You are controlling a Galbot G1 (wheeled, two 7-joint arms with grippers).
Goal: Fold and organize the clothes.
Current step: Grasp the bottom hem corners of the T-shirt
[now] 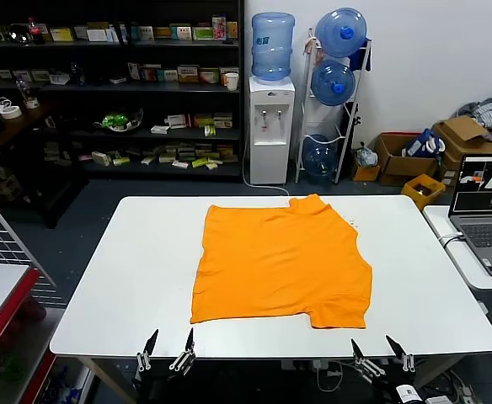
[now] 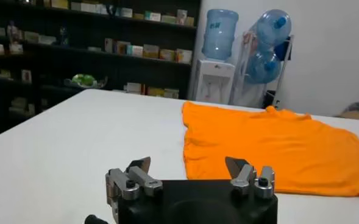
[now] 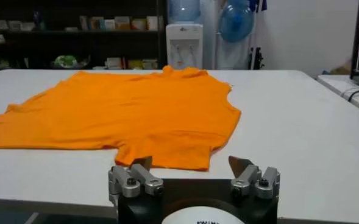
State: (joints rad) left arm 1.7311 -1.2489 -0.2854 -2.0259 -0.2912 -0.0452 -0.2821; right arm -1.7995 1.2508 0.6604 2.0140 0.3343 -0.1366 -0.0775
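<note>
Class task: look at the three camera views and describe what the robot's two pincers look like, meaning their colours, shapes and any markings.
The left pincer and the right pincer look alike. Each has two dark, pointed fingertips mounted on silver-grey metal knuckles with dark screw heads, set on a black body. The right one shows a white round patch with small dark lettering, too small to read. From the head view they appear as thin, dark prongs with pale metal bases.

T-shirt (image 1: 282, 261) plain bright orange; table (image 1: 128, 278) white; water bottles (image 1: 272, 46) translucent blue; shelving (image 1: 103, 93) black.
</note>
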